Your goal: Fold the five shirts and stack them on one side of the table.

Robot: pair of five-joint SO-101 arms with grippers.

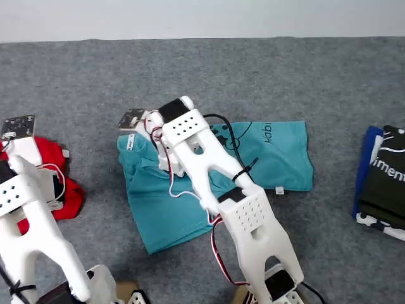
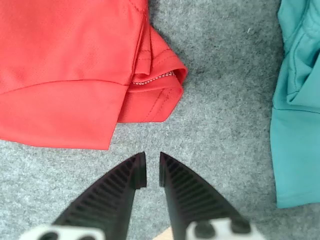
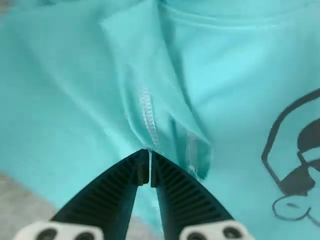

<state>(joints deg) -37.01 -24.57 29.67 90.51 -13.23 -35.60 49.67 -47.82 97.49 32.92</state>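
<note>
A teal shirt [image 1: 278, 155] with a dark line drawing lies half folded at the middle of the grey table. My right gripper [image 3: 150, 155] is over its far left part, shut on a raised fold of the teal cloth [image 3: 145, 107] along a seam. A red shirt [image 2: 65, 65] lies bunched at the table's left side [image 1: 71, 193]. My left gripper [image 2: 152, 160] hovers over bare table just beside the red shirt's sleeve, fingers nearly together with nothing between them. The teal shirt's edge [image 2: 297, 125] lies to one side of it.
A stack of folded shirts [image 1: 386, 180], dark on top with blue and white beneath, sits at the table's right edge. Bare grey table [image 1: 209, 69] stretches along the back and between the teal shirt and the stack.
</note>
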